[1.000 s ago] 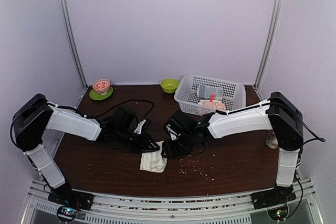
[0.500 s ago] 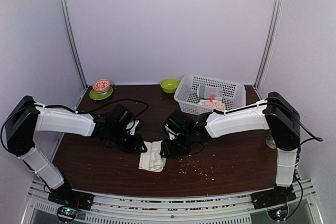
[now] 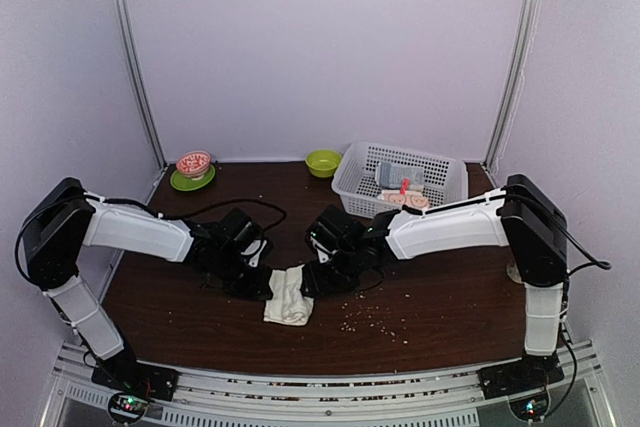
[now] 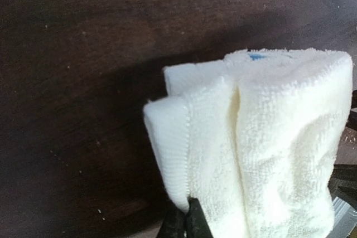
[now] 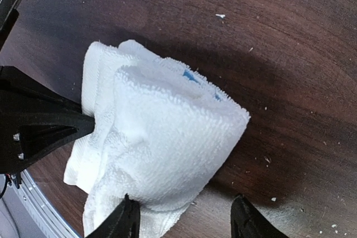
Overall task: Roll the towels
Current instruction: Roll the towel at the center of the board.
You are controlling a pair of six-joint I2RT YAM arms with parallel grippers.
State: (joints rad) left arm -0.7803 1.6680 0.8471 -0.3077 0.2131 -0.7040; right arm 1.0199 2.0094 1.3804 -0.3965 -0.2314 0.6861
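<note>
Near the bench's [image 3: 450,317] front edge the white towel [image 3: 289,297] lay bundled, the left gripper [image 3: 264,284] touching its 10 o'clock edge with an opening I could not tell, the right gripper [image 3: 308,281] spread wide astride its 2 o'clock end, and the patterned towel [image 3: 405,200] lay in the basket [image 3: 447,179] at 1 o'clock.

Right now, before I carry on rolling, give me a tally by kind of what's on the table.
Baskets: 1, basket
Towels: 3, white towel on the table, grey-blue roll and patterned towel in the basket
Bowls: 2, green bowl, red-patterned bowl
Plates: 1, green plate
Total: 7
</note>
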